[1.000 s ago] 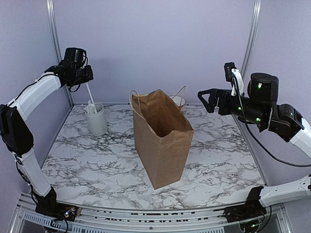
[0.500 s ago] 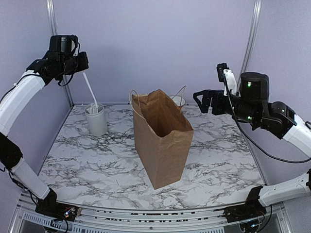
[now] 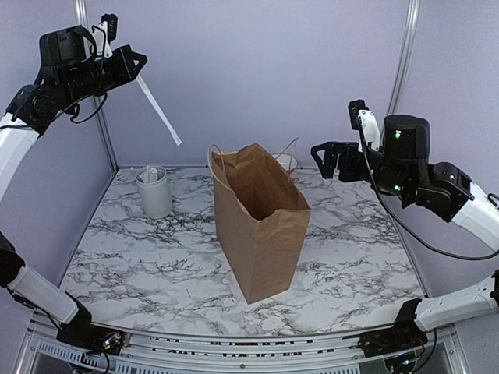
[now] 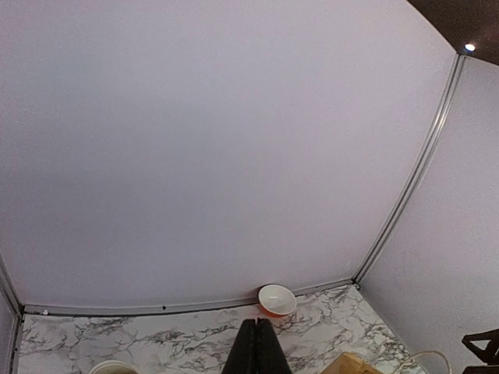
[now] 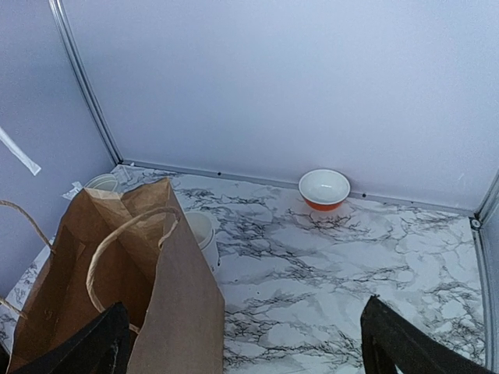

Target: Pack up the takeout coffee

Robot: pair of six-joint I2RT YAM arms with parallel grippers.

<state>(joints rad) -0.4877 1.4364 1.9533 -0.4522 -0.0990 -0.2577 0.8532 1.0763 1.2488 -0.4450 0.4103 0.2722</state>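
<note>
Pinches a thin white straw point(image 3: 160, 113) in the closed left gripper point(image 3: 134, 64) at upper left, holds the right gripper point(image 3: 322, 161) wide open and empty at mid right beside the centre bag point(image 3: 261, 226), with the white coffee cup beside the bag in the right wrist view.

Plain lilac walls point(image 3: 257, 70) close the cell at 9, 12 and 3 o'clock, meeting at slim metal posts point(image 3: 402, 58) at 11 and 1 o'clock, with a metal rail point(image 5: 234, 178) along the foot of the back wall. The white table point(image 3: 156, 265) has dark grey marble veins and an aluminium frame point(image 3: 234, 348) at 6 o'clock. Light is soft and even; the left wrist view shows a small lamp point(image 4: 468, 47) at 1 o'clock.
</note>
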